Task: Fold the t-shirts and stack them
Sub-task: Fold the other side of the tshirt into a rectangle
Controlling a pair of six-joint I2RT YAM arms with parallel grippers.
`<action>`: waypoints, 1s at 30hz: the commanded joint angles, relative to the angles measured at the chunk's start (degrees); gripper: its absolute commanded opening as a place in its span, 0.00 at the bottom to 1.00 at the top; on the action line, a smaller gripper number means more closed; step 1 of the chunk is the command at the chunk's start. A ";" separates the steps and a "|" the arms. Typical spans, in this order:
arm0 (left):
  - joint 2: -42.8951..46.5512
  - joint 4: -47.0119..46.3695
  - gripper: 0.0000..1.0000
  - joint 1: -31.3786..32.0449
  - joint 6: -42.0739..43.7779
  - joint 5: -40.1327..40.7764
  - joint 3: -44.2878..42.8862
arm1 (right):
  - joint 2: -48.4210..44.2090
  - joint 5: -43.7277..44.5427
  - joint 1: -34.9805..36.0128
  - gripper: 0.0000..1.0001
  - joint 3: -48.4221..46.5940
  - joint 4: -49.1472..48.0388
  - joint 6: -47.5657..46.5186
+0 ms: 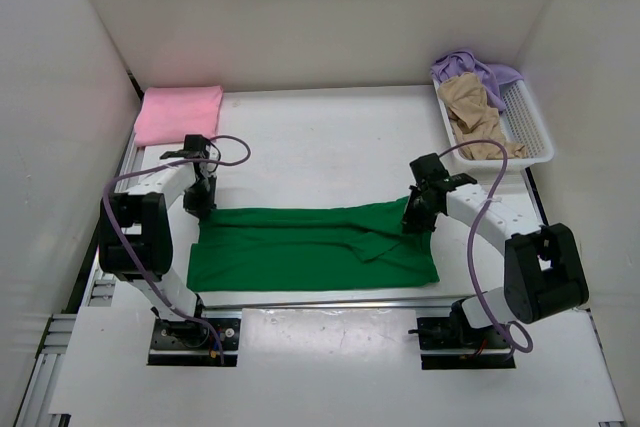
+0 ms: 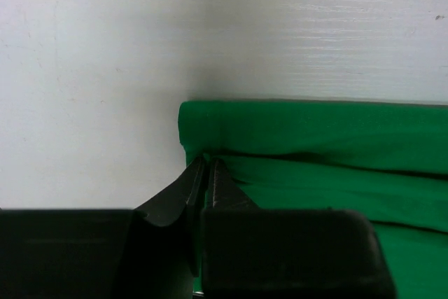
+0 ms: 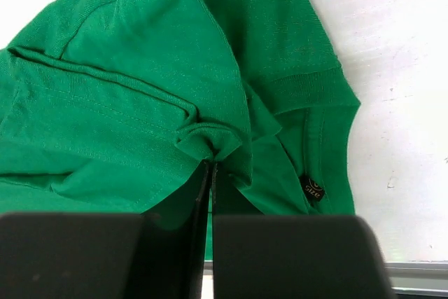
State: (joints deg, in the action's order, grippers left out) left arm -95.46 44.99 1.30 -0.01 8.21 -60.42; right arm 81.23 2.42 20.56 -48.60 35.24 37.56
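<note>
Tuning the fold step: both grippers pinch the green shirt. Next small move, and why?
Probably open the left gripper to let go of its end. The left gripper and right gripper are each shut on an end of the green shirt, which lies flat, so opening the left one should let it take a fresh grip.

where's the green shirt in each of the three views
Top external: green shirt spread wide across the near middle.
Left wrist: lower right half, its corner near centre.
Right wrist: fills left and centre.
Shared landmark: the white table bordering the shirt.

The right end effector (image 3: 210, 166) pinches a green t-shirt (image 3: 140, 89) fold (label showing).
</note>
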 commanded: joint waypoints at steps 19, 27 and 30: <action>11.35 0.53 0.38 1.78 0.01 3.22 7.77 | 0.41 2.43 0.19 0.00 2.10 -0.79 1.90; 12.58 1.85 0.49 -2.00 0.01 4.80 2.78 | 1.12 1.19 0.19 0.00 2.10 -1.32 1.90; 12.06 2.73 0.50 3.41 0.01 4.80 -4.42 | 1.12 1.19 0.19 0.00 2.10 -1.32 1.90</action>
State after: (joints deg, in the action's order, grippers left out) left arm -85.08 48.64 0.27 0.03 12.23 -58.24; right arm 82.15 3.90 20.64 -46.70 34.04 39.90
